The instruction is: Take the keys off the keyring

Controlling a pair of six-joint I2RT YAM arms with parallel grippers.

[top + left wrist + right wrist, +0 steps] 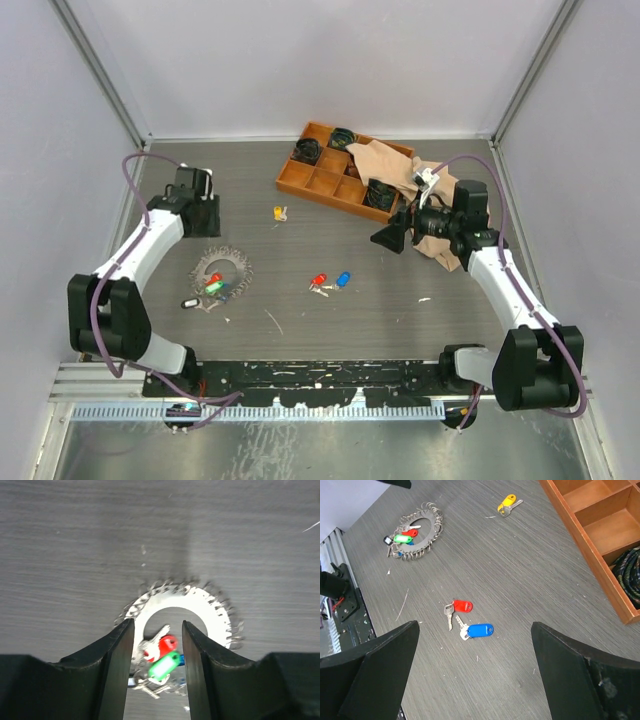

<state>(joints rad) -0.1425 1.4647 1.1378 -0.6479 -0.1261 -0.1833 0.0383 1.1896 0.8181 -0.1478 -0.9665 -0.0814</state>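
The keyring [224,266] is a spiky silvery circle lying flat at the table's left, with red- and green-tagged keys [213,285] bunched at its near side. In the left wrist view the ring [200,605] and the red [168,643] and green [163,666] tags show between my fingers. My left gripper [203,220] [158,625] is open and empty, just behind and above the ring. My right gripper [388,238] [475,626] is wide open and empty, held high. Loose red [462,606], blue [481,630] and yellow [507,501] tagged keys lie on the table.
An orange compartment tray [300,183] stands at the back, holding coiled black cords [307,150] and partly covered by a tan cloth [385,160]. Its wall [582,547] runs along the right wrist view. The loose keys lie mid-table [331,281], the yellow one [280,213] farther back.
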